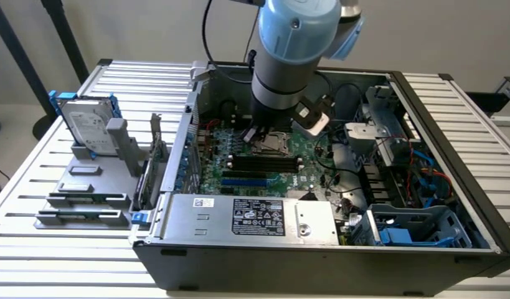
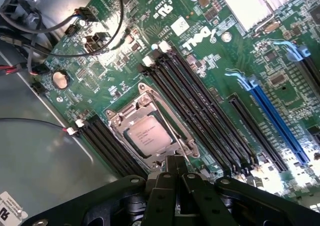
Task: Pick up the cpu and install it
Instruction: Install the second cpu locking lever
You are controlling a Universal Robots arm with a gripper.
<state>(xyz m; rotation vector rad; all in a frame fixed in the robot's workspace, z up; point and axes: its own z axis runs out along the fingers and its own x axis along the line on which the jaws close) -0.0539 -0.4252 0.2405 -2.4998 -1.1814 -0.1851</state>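
The cpu [image 2: 148, 134], a small square chip with a silvery top, lies flat inside the metal socket frame [image 2: 131, 115] on the green motherboard. My gripper [image 2: 175, 162] is shut, its black fingers [image 2: 183, 172] pressed together with nothing between them. The tips sit just off the frame's edge, by the end of the thin wire lever [image 2: 183, 145]; whether they touch it I cannot tell. In the exterior view the arm reaches down into the open computer case, with the gripper [image 1: 259, 134] just above the socket [image 1: 276, 144].
Black memory slots [image 2: 200, 106] flank the socket, and a blue slot [image 2: 272, 121] lies beyond them. Cables [image 2: 60, 26] run along the board's edge. The power supply [image 1: 246, 218] fills the case's front. A hard drive [image 1: 87, 128] stands in a grey fixture outside the case.
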